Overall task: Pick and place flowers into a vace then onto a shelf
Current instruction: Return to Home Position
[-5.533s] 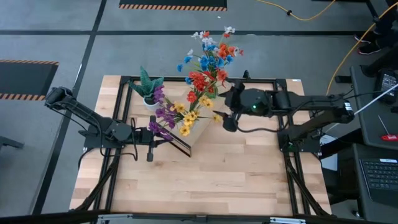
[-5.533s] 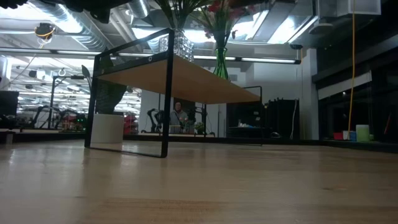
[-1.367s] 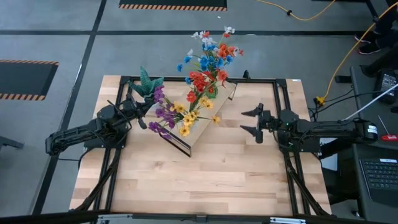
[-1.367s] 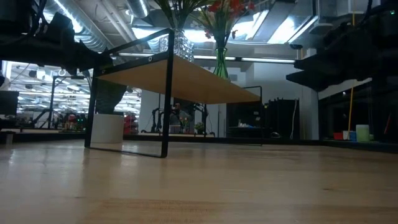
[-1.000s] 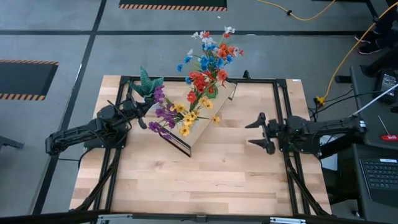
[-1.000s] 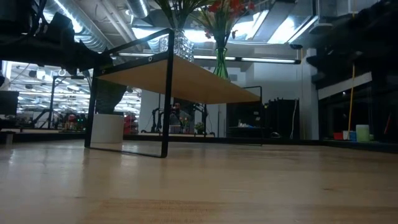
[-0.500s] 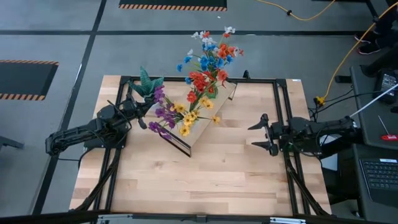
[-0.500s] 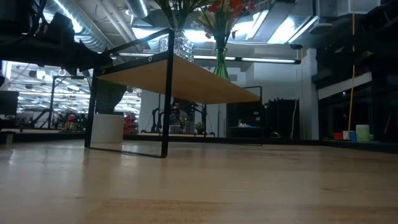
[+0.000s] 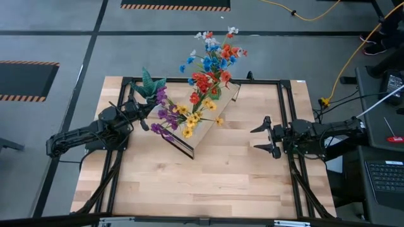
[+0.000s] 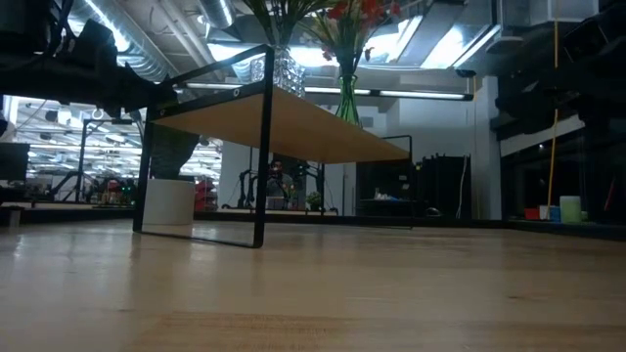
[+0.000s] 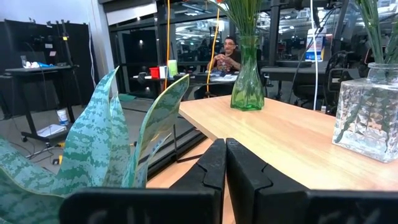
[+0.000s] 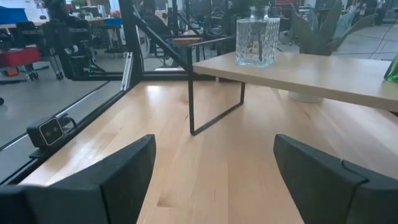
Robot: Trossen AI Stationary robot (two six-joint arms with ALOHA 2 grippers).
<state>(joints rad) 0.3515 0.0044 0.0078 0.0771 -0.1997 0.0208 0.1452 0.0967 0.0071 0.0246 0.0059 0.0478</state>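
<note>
Fingers pressed together on left gripper [image 11: 225, 146], spread wide and empty on right gripper [image 9: 255, 139] — both should retreat slowly, clear of the black-framed light-wood shelf [image 11: 292, 134] and colourful artificial flowers [image 9: 205, 79].

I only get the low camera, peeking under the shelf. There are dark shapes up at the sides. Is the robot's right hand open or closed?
Observer: Open. The right gripper hangs over the right side of the table, fingers spread wide, apart from the shelf.
Kid: And the left one?
Observer: The left gripper is shut, close to the spiky plant.
Kid: What colour are the flowers in the glass vase? I just see stems.
Observer: Purple and yellow flowers top the glass vase.
</note>
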